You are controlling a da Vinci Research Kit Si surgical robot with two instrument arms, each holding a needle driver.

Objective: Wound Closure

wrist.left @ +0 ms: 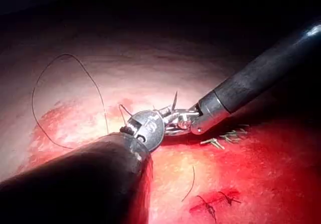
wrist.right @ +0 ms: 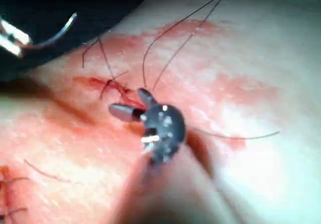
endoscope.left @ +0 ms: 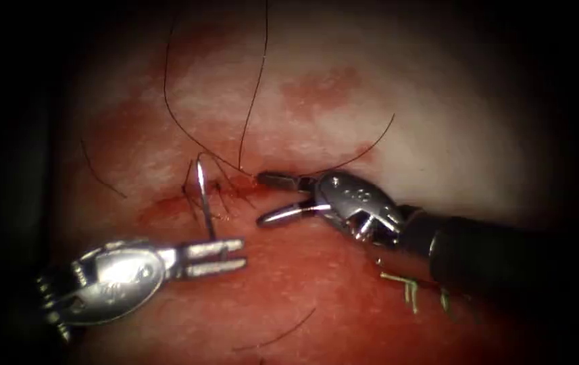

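A: Grippers?

B: My left gripper (endoscope.left: 225, 257) is clamped on the needle (endoscope.left: 202, 196) near one end (curve standing clear above the tissue (endoscope.left: 343, 297), not in it). My right gripper (endoscope.left: 265, 200) is spread wide, holding nothing, just right of the stitches (endoscope.left: 218, 192).

A: Progress?

B: I'd judge partway: several stitches cross the cut (endoscope.left: 167, 203), thread (endoscope.left: 252, 101) trails from them, loose cut ends (endoscope.left: 279, 334) lie around.

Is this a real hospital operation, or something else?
Probably a practice bench, not a hospital. The tissue is a slab of pork belly with a cut. The left gripper holds the curved needle near one end. The right gripper is open, holding nothing, beside loose thread.
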